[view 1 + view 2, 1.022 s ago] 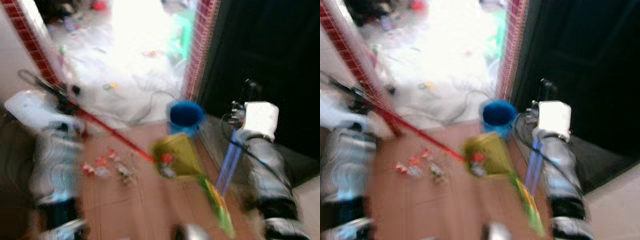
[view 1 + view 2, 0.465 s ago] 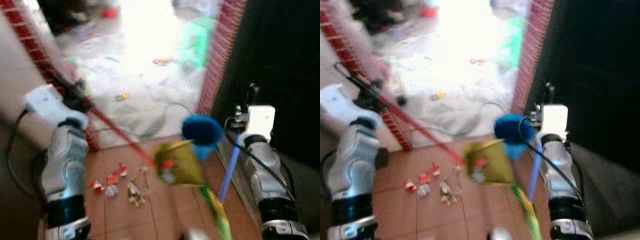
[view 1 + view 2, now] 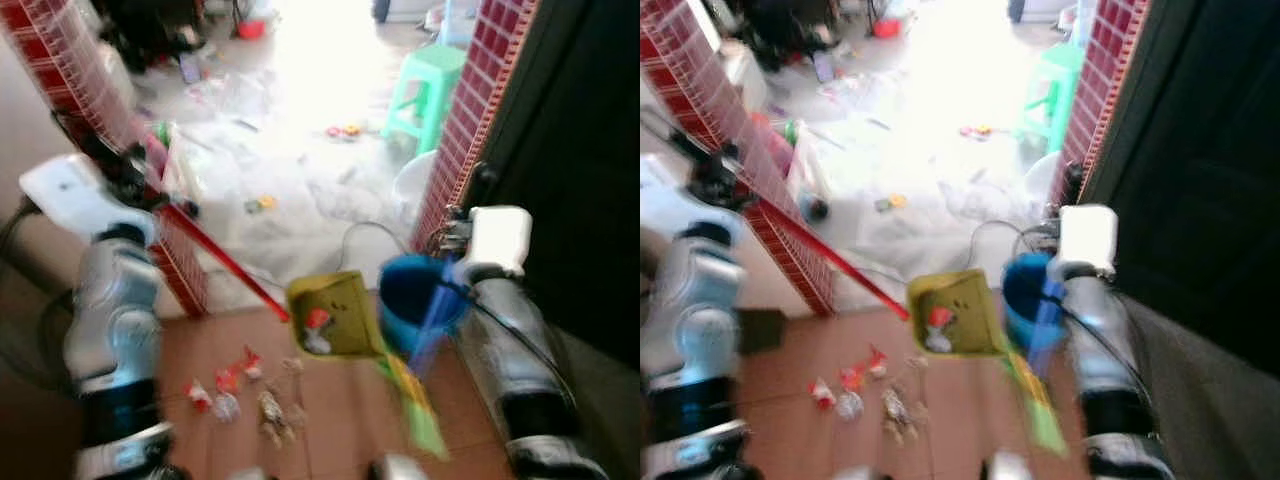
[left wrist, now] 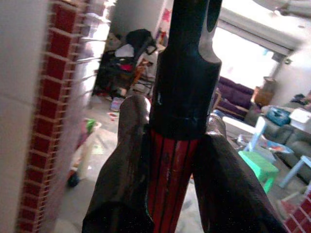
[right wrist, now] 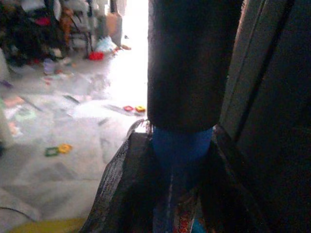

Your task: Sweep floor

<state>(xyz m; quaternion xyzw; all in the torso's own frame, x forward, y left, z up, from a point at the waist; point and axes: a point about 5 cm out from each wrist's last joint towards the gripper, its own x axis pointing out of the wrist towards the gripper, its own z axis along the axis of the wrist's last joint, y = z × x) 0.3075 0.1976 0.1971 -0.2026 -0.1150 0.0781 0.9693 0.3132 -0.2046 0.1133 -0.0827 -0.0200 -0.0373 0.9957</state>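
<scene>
My left gripper (image 4: 175, 115) is shut on the black-capped red dustpan handle (image 4: 170, 170). In the eye views that handle (image 3: 225, 262) slants down from the left gripper (image 3: 135, 185) to the yellow-green dustpan (image 3: 330, 315). The dustpan hangs above the floor with a red scrap in it. My right gripper (image 5: 179, 141) is shut on the broom's blue handle (image 5: 180, 160), seen beside the blue bucket as a blue shaft (image 3: 430, 322). Small red and grey litter (image 3: 245, 388) lies on the brown tiles below the pan.
A blue bucket (image 3: 400, 285) stands right of the dustpan, by a red brick pillar (image 3: 470, 110). Another brick pillar (image 3: 80, 80) is at the left. Beyond lie a pale floor with a cable (image 3: 350, 235), scattered toys and a green stool (image 3: 430, 90). A dark door (image 3: 590, 150) fills the right.
The whole picture has shifted, so the camera has moved and more of the far room shows. Both grippers keep their hold on broom and dustpan.
</scene>
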